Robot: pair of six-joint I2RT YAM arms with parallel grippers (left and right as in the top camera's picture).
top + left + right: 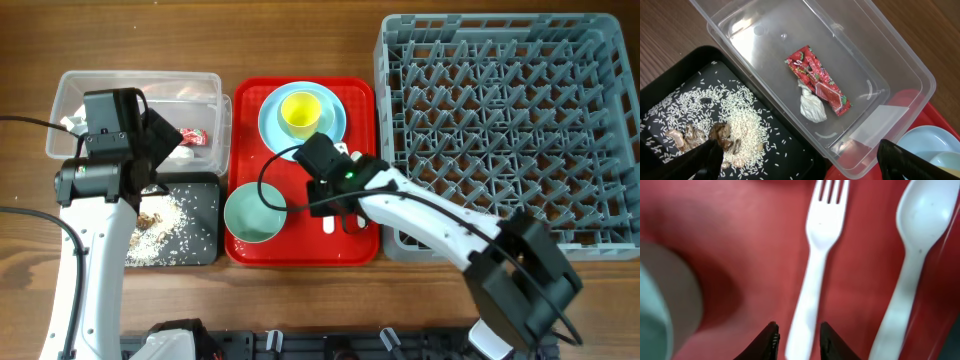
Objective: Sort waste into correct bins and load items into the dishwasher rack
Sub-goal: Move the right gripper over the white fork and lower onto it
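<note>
the right gripper [799, 341] hung slightly spread astride the handle of the white fork [816, 255], whose length ran straight ahead, the spoon [917, 250] lying parallel just beside it.

Tabletop's left edge: red wrapper [817, 82] and tissue [811, 107] touching in clear tub [140, 78], rice scraps [165, 225] in black tray [203, 188]. Centre: yellow cup [301, 112] on blue plate [270, 118], mint bowl [252, 212], fork [815, 265] beside spoon [912, 260]. Right edge: grey rack [505, 120].
</note>
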